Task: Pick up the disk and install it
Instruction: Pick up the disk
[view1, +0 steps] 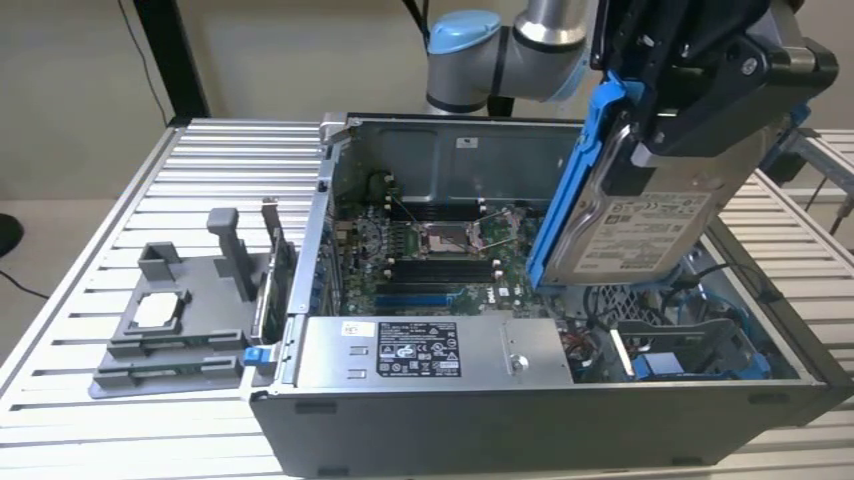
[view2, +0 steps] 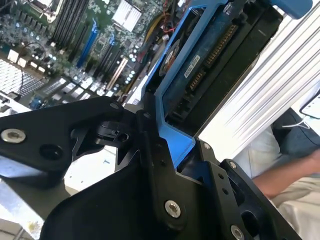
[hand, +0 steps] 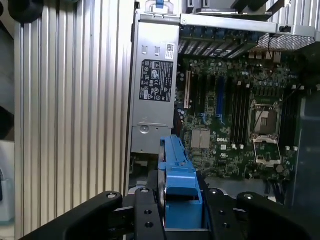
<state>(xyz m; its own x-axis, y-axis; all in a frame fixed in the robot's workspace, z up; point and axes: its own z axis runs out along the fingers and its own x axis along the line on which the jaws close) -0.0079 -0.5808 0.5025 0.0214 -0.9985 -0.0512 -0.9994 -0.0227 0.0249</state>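
One disk (view1: 641, 215) hangs in the upper right of the exterior view, tilted on edge above the open case (view1: 534, 420). The gripper (view1: 674, 135) pinches its upper end. In the first wrist view the black fingers (hand: 146, 214) press against both sides of the blue frame.

We work from near to far.

1. Nearest, the case's front wall and the grey box (view1: 414, 350) at lower centre bound the approach.
2. Behind them, at lower right, the bay (view1: 681, 355) sits below loose cables (view1: 701, 275). We judge that the disk's lower corner could snag these cables. It could also jam askew on the bay edge, because the disk is tilted.
3. Further in, the board (view1: 427, 250) lies well below the disk's blue edge. A sideways swing lower down could strike its parts.
4. The far wall (view1: 454, 165) closes the back.

Open room lies above the case and over the slatted table (view1: 227, 170) at upper left.
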